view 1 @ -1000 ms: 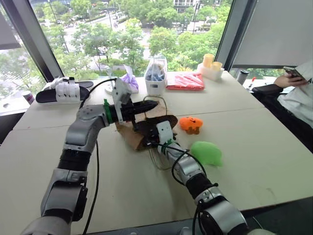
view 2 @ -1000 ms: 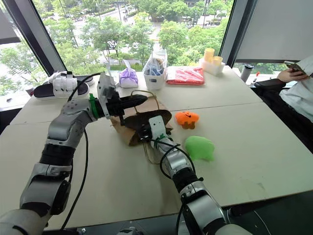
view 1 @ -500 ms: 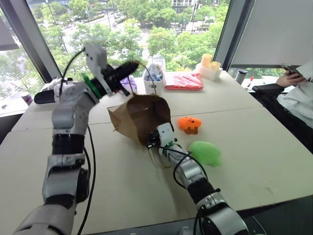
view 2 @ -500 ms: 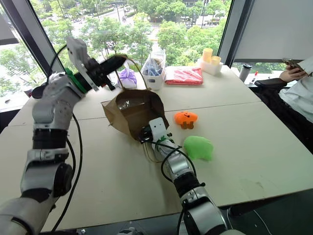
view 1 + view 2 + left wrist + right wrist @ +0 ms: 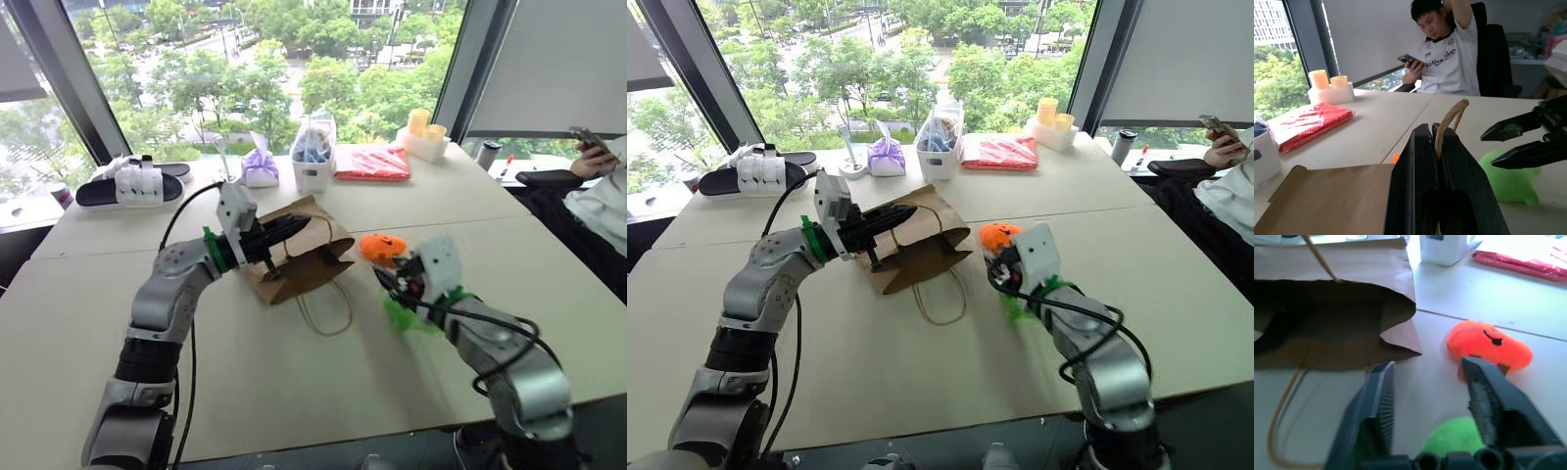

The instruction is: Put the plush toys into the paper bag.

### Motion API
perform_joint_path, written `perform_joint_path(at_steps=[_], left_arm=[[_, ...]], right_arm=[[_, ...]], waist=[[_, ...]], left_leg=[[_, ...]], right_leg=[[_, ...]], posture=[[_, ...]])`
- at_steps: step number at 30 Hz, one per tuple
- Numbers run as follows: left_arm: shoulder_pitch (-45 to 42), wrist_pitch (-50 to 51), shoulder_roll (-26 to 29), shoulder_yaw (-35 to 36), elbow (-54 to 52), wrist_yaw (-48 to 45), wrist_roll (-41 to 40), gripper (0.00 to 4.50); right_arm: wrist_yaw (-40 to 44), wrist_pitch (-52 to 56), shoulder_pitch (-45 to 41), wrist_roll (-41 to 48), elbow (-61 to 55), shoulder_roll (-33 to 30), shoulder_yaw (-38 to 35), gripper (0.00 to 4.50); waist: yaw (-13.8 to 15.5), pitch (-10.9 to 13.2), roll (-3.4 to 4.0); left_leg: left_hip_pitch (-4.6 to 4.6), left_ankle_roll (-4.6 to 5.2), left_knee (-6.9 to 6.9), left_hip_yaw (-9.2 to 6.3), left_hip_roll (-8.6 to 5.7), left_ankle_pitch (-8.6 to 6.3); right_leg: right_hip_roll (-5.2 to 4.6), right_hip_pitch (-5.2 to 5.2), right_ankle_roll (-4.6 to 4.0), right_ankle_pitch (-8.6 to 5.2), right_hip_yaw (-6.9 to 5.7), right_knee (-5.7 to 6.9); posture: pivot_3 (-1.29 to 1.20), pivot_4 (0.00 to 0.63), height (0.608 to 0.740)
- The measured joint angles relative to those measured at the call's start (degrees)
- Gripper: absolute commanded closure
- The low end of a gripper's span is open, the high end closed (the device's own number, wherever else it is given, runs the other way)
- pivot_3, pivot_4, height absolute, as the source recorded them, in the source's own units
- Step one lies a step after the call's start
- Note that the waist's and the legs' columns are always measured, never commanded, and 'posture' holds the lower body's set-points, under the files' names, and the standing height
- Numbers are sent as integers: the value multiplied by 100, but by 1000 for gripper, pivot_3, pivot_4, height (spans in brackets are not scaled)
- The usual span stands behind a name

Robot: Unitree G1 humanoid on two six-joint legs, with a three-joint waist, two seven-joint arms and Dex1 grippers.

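The orange plush toy (image 5: 1488, 348) lies on the table (image 5: 294, 392) just beyond my right gripper (image 5: 1430, 396), slightly off toward the finger (image 5: 1484, 396) on the side away from the bag, its long axis running roughly crosswise to the line my fingers point along, its dark face marks turned up. The green plush toy (image 5: 1454, 435) sits closer still, right under the base of that gripper, so near that I see only its fuzzy top between the finger roots. Both toys rest on the table, outside the paper bag (image 5: 299, 250), which lies on its side just beside the orange one with its dark mouth facing them. My right gripper is partly open and still opening and holds nothing; neither finger touches a toy as far as I can tell. My left gripper (image 5: 1437, 142) is pinched closed on one tan loop handle (image 5: 1449, 120) of the bag, holding that edge up a little, while the other handle (image 5: 323, 313) trails loose on the tabletop. My right arm is plainly the nearer one to both toys, and I judge the green toy the readier catch: a short drop brings the fingers astride it. The orange one would need a small reach forward, then a sweep across into the bag's mouth.
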Motion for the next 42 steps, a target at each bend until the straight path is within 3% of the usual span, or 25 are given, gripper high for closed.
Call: perform_joint_path(at_steps=[1, 7, 16, 20, 25, 27, 32, 36, 42], left_arm=[[1, 0, 5, -2, -1, -3, 0, 4500], [1, 4, 29, -3, -9, 84, 0, 4500], [-96, 137, 13, -3, -128, 268, -72, 4500], [-129, 137, 17, 1, -128, 367, -96, 4500], [-194, 136, 20, 2, -128, 408, -105, 4500], [-194, 136, 20, 2, -128, 442, -106, 4500], [-217, 156, -23, 9, -127, 538, -127, 4500], [-311, 240, -120, -2, -135, 593, -187, 4500], [-312, 464, -224, 4, -266, 670, -373, 4500]], right_arm=[[17, 180, 82, 61, -190, -80, -102, 28], [-204, 423, 715, -68, -105, -302, -70, 28], [-693, -634, 743, -860, 1213, -422, 634, 28], [-729, -934, 694, -1096, 1451, -466, 744, 1138], [-675, -1054, 647, -1158, 1468, -468, 712, 3702], [-595, -1024, 645, -1139, 1398, -471, 660, 4453], [-158, -435, -28, -468, 751, -162, 486, 4453], [-72, -282, -821, -144, 637, 391, 842, 4453], [-185, -1039, -1167, -309, 2129, 1127, 1667, 4453]], waist=[[24, 0, 0], [58, 0, -1], [48, -1, -1], [52, -1, -1], [49, -1, -1], [50, -1, -2], [14, 0, -2], [30, -1, -1], [34, -1, -4]], left_leg=[[2, 0, 1, 0, 0, 0], [3, 2, 10, 3, -2, -1], [5, 2, 9, 3, -2, -1], [5, 2, 9, 2, -2, -1], [5, 2, 9, 2, -2, -1], [5, 2, 9, 2, -2, -1], [9, 2, 8, -1, 3, -1], [9, 1, 5, -3, 4, -1], [7, -5, 5, -3, 0, 3]], right_leg=[[0, 6, 0, 0, -2, 0], [0, 35, 0, 0, -15, -30], [0, 37, 0, 0, -15, -34], [0, 38, 0, 0, -16, -35], [0, 39, 0, 0, -16, -36], [0, 39, 0, 0, -16, -36], [5, 39, -1, 1, -16, -34], [7, 39, -2, 2, -19, -37], [2, 39, -2, 2, -17, -42]], posture=[[0, 150, 740], [0, 150, 740], [0, 150, 740], [0, 150, 740], [0, 150, 740], [0, 150, 740], [0, 150, 740], [0, 150, 740], [0, 150, 740]])
